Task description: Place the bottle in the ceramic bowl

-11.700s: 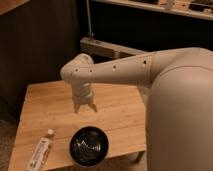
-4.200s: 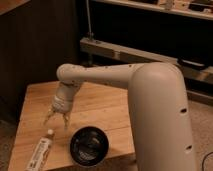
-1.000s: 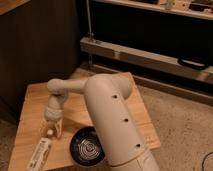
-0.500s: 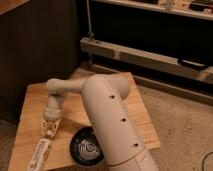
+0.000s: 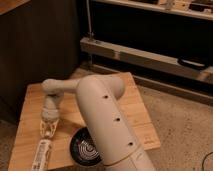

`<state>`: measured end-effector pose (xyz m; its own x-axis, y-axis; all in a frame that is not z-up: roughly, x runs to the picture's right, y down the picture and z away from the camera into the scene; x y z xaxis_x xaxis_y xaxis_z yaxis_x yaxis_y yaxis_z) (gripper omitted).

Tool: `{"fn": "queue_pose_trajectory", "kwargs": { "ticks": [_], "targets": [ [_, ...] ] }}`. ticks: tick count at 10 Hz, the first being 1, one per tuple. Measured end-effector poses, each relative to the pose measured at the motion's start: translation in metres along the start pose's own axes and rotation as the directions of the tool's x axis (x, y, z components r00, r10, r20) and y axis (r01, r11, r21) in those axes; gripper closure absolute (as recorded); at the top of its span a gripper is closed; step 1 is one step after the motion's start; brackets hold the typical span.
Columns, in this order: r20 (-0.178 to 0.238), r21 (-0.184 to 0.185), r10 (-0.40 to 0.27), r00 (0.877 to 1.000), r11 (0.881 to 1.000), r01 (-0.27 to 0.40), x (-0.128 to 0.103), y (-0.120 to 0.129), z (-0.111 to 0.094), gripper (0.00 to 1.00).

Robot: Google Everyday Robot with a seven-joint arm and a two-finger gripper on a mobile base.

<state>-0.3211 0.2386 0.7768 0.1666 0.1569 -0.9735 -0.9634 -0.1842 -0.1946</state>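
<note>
The white bottle [image 5: 41, 153] lies on the wooden table [image 5: 30, 105] near its front left corner, cap end toward the gripper. The black ceramic bowl [image 5: 84, 147] with pale rings inside sits to the right of the bottle, partly hidden by my arm. My gripper [image 5: 48, 131] points down at the table just above the bottle's upper end, its fingers closed on the cap end. The bottle rests on the table.
My large white arm [image 5: 107, 125] crosses the table's middle and covers the bowl's right side. A dark wall stands behind the table, and a metal shelf rail [image 5: 145, 55] runs at the back right. Speckled floor [image 5: 180, 125] lies to the right.
The gripper has swung from the table's middle to the left front and come down toward the bottle's upper end. The bottle has turned slightly, and the bowl has not moved.
</note>
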Motion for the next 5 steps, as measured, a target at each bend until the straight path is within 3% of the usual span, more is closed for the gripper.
{"fn": "queue_pose_trajectory", "kwargs": {
  "ticks": [2,4,5],
  "targets": [
    [-0.002,0.003,-0.017,1.000,1.000,0.017,0.004,0.000,-0.004,1.00],
    [0.006,-0.007,-0.050,0.999,0.999,0.050,0.017,0.000,-0.021,1.00],
    [0.018,-0.010,-0.073,0.997,0.997,0.073,0.032,-0.001,-0.041,1.00]
  ]
}}
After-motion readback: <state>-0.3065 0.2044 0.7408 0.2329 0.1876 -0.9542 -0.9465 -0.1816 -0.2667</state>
